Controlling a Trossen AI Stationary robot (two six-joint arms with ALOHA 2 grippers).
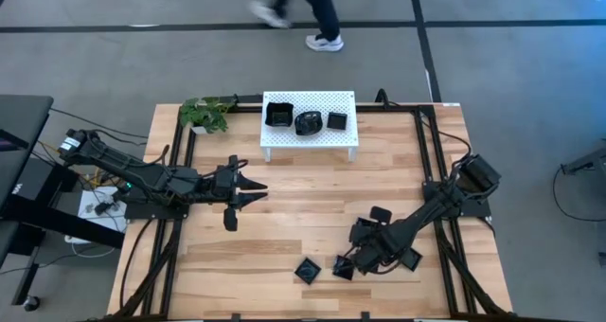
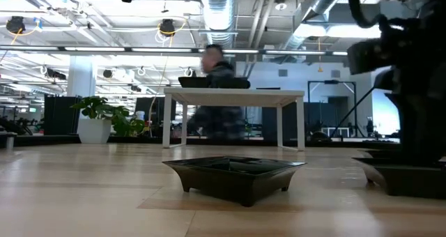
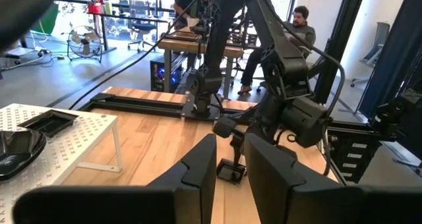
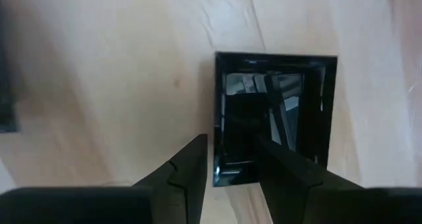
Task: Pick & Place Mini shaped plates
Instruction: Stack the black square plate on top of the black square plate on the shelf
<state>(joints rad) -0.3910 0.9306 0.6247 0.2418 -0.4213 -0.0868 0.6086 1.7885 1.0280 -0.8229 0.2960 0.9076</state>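
Three plates (image 1: pixel 307 120) are sitting on the white rack (image 1: pixel 346 137), others are lying on the bench (image 1: pixel 284 227), the right hand (image 4: pixel 232 168) is straddling a square plate's (image 4: pixel 277 112) rim with parted fingers, gripping nothing, and the left hand (image 1: pixel 258 191) is hanging part-open, empty.

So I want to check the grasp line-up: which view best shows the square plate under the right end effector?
The right wrist view: the square plate is near the middle of the picture, one rim between the open fingers of the right end effector. The high view shows it small, partly under the arm. In the low and left wrist views I cannot pick it out.
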